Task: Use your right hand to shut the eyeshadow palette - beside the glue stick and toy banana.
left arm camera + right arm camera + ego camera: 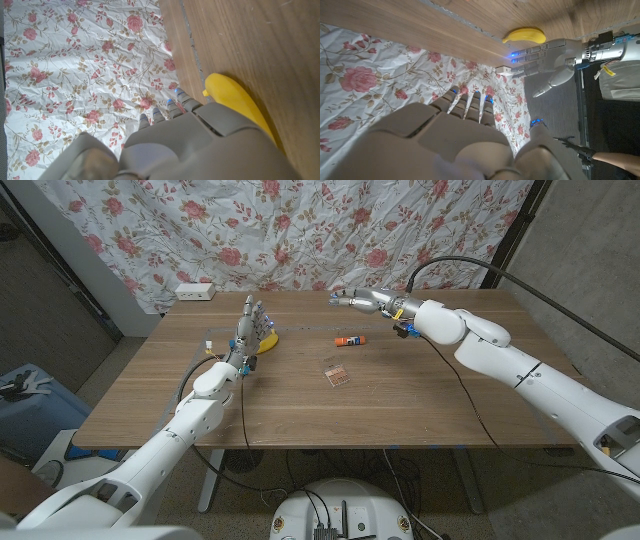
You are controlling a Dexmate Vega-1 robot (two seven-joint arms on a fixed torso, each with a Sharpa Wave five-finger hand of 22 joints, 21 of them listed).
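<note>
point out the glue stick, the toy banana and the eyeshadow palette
glue stick (350,339), head view, middle of its tube
toy banana (235,100), left wrist view, middle of its yellow body
eyeshadow palette (338,374), head view, centre of the small flat case

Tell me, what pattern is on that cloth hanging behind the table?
Pink roses with green leaves on white; the cloth shows best in the left wrist view.

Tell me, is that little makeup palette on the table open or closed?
Cannot tell for sure. The palette lies low on the table with no raised lid showing, but it is too small to settle. The right hand is well away from it.
</note>
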